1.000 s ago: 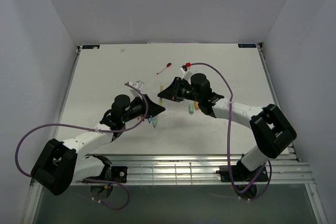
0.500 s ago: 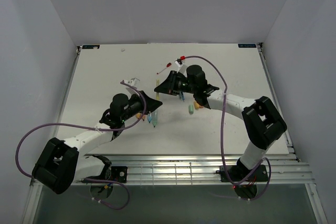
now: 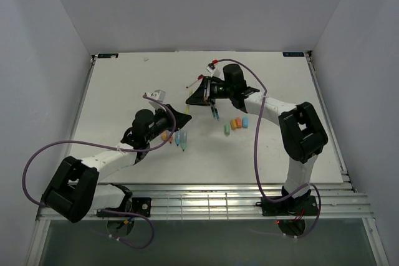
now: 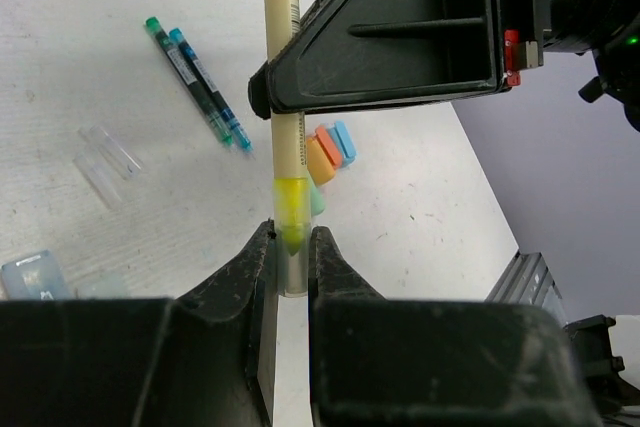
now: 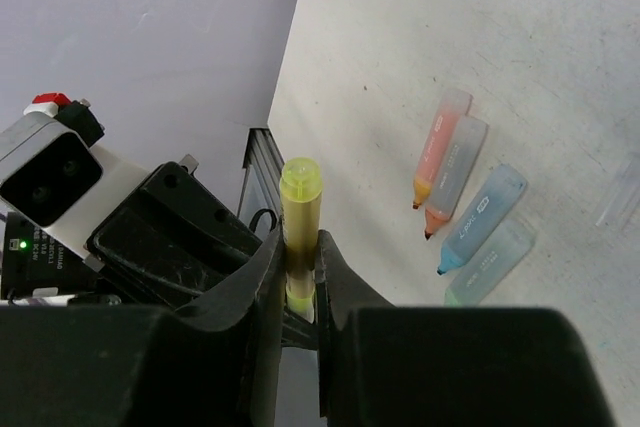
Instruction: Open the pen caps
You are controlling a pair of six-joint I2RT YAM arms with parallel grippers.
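A yellow pen (image 4: 280,67) is held in the air between both grippers. My left gripper (image 4: 290,239) is shut on its tip end, where a clear sleeve covers the yellow nib. My right gripper (image 5: 298,239) is shut on the barrel (image 5: 301,197), whose rear end sticks out. In the top view the left gripper (image 3: 184,115) and the right gripper (image 3: 193,96) face each other closely. Four loose pen caps lie on the table: pale green (image 3: 226,129), two orange (image 3: 235,124) and blue (image 3: 244,121). The orange caps (image 4: 322,154) and the blue cap (image 4: 343,140) also show in the left wrist view.
Several thick uncapped pen barrels lie near the left arm (image 3: 176,137), seen as orange (image 5: 440,145) and blue (image 5: 485,217) in the right wrist view. Two thin pens (image 4: 200,82) and clear caps (image 4: 108,150) lie under the right arm. A thin red pen (image 3: 195,80) lies farther back.
Both grippers have moved away from the arm bases, toward the far side of the table, with the yellow pen still between them. The right elbow has swung left and the arm has straightened a little.
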